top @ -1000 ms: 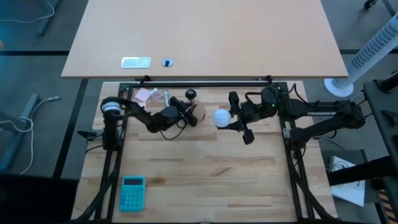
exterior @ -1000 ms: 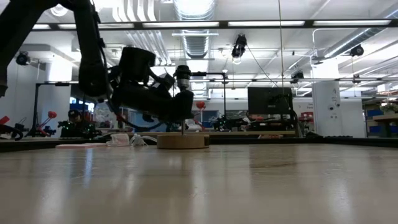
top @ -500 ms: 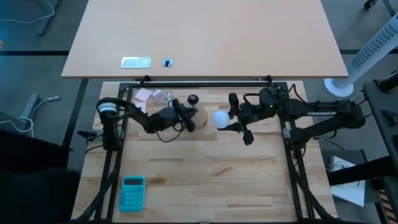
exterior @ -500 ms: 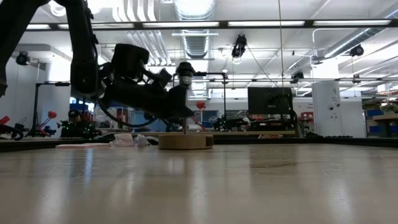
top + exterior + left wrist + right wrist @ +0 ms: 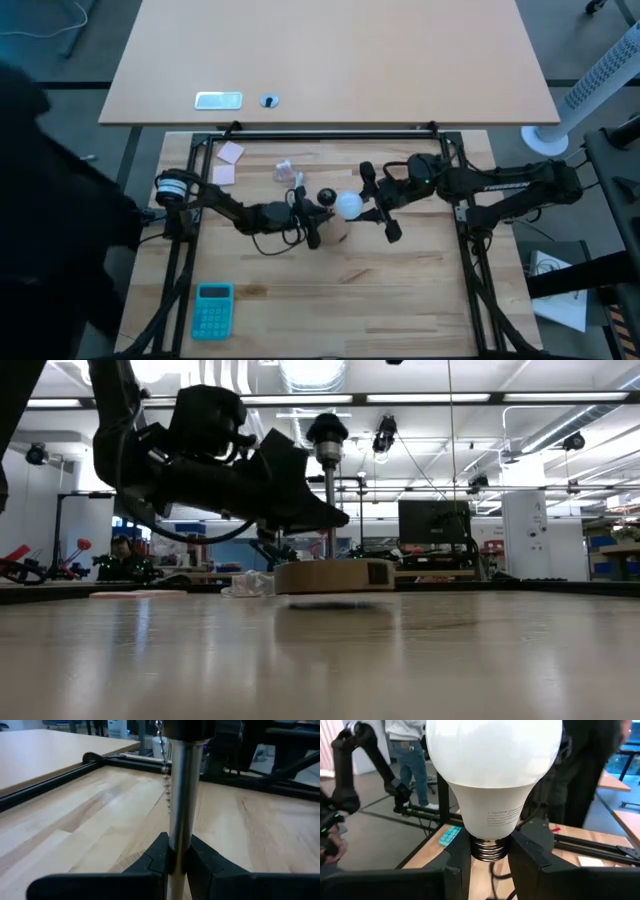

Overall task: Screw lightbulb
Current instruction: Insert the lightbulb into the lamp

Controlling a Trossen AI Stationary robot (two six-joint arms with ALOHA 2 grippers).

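Observation:
The white frosted lightbulb hangs above mid-table, and my right gripper is shut on it. Just left of it is a lamp base: a round wooden disc with an upright metal rod and a black socket on top. My left gripper is shut on that rod. A bead chain hangs beside the rod. The disc is lifted clear of the table. My left gripper pinches the rod low down between its two fingers. The fingers come in nearly level from the table's left and lie across the rod. The rod stands upright with the disc below it. My right gripper pinches the lightbulb's threaded metal base between its two fingers, reaching in level from the table's right. The bulb is lifted clear of the table, its round glass end pointing up.
A teal calculator lies at the near left. Pink papers and a clear wrapper lie at the far left by the black frame rail. A dark figure stands beside the table's left edge.
My left gripper has swung toward the table's near edge, carrying the lamp base a short way nearer, right beside the bulb; the rod has stayed upright. My right gripper has come a little toward the near edge with the bulb.

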